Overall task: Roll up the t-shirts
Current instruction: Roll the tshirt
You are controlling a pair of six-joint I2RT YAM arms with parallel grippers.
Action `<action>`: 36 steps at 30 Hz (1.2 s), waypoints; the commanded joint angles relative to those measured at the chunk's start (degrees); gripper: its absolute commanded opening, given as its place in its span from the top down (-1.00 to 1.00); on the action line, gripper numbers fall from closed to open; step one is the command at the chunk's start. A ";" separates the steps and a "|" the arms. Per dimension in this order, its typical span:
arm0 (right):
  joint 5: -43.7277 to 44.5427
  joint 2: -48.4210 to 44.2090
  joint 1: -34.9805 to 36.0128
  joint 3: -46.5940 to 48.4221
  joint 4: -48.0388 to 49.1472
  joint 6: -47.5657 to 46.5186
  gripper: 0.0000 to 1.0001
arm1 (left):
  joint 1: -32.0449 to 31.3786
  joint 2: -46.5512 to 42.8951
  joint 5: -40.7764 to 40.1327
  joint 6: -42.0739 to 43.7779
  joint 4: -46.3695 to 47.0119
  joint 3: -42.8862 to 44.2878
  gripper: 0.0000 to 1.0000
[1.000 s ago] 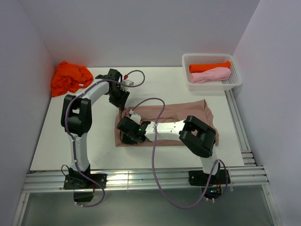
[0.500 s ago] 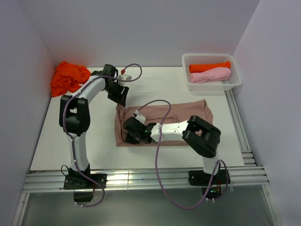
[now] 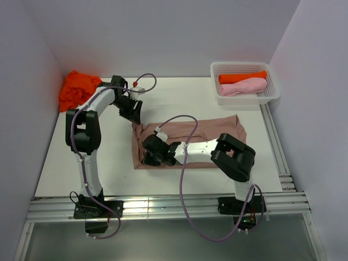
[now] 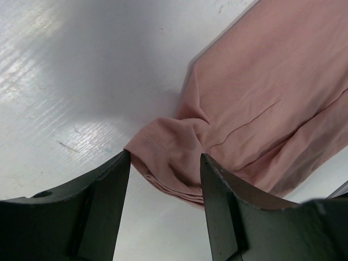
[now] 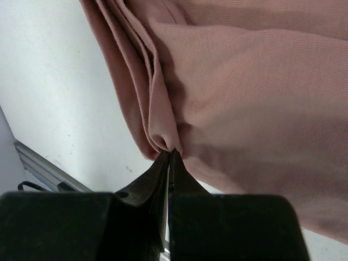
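The pinkish-brown t-shirt [image 3: 212, 130] is being shown by the top view as a long folded band lying across the middle of the desk [image 3: 87, 163], running left to right. Its left end is being covered from above by the right pincer [image 3: 150, 156], so the grip cannot be told in that view. The right wrist view is supplying this detail: the jaws are being pressed together, clenched on a stacked fold at the edge of the cloth, with creases being drawn toward their tips.

The left pincer [image 3: 134, 112] is being held just beyond the far left corner of the band. Only in the left wrist view are its fingers [image 4: 103, 201] being seen apart, released, with the bunched, hemmed corner of the cloth being framed between them on the desk. Whether the cloth is being touched cannot be told.

The remaining items are being shown by the top view alone. A crumpled orange t-shirt [image 3: 80, 89] is lying at the far left corner. A rolled orange t-shirt [image 3: 242, 77] and a light pink t-shirt [image 3: 244, 86] are being contained side by side in the white mesh basket [image 3: 272, 93] at the far right.
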 commanded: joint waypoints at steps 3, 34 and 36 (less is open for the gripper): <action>0.23 -0.54 -0.56 2.17 0.70 -0.38 1.00 | 0.90 1.44 3.56 0.98 -0.75 -0.23 -0.19; -0.82 3.51 0.23 10.61 -3.08 -2.84 1.00 | 8.20 -2.25 -4.61 -0.69 5.31 -7.78 0.99; -1.00 3.95 0.40 11.22 -3.25 -3.01 1.00 | 8.64 -2.43 -5.23 -0.78 5.66 -7.96 0.99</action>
